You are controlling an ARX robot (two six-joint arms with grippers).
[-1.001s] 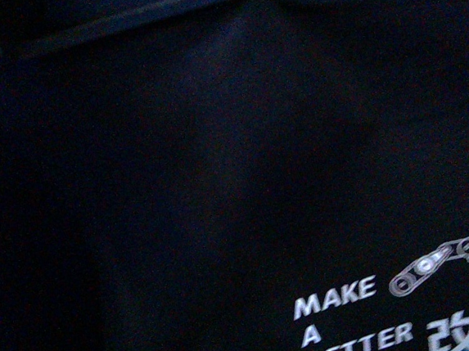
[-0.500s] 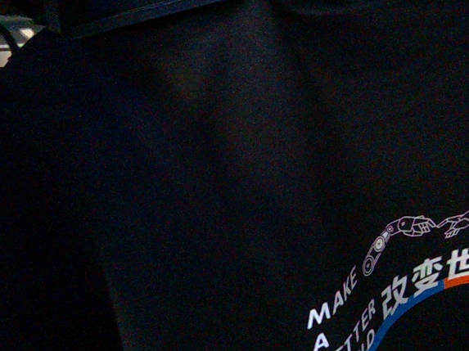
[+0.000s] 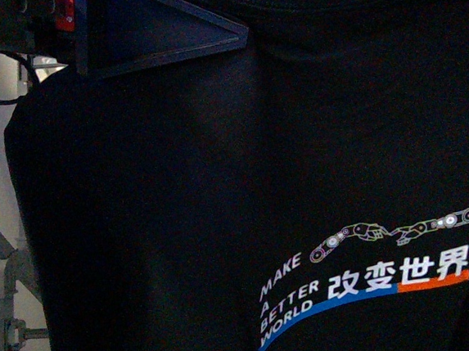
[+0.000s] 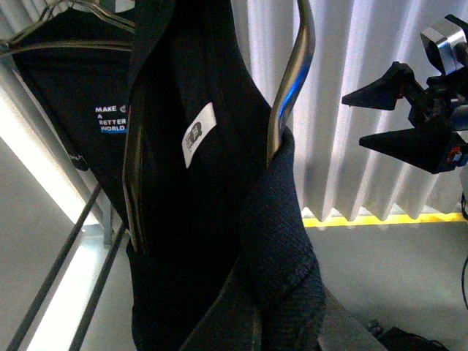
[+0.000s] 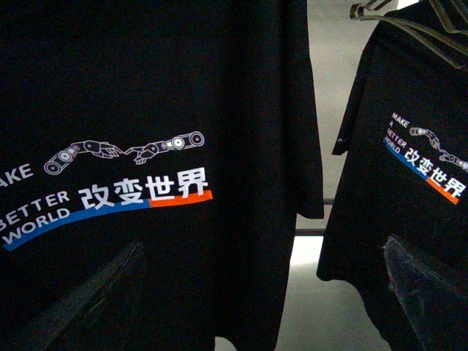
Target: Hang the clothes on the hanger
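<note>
Right gripper [image 4: 356, 121] held wide open, empty.
The T-shirt [image 3: 219, 185], print [image 3: 367, 283] at lower right of the front view, is not touched by it; the left gripper is clamped on the shirt.

The black T-shirt [image 5: 146, 88] fills most of the view, its white lettering, robot-arm drawing and blue-orange stripe facing the camera. Beside its sleeve, across a pale gap, hangs a second T-shirt [image 5: 395, 219] with the same print. The right gripper [image 5: 261, 245] is spread wide, one blurred finger before each shirt.
</note>
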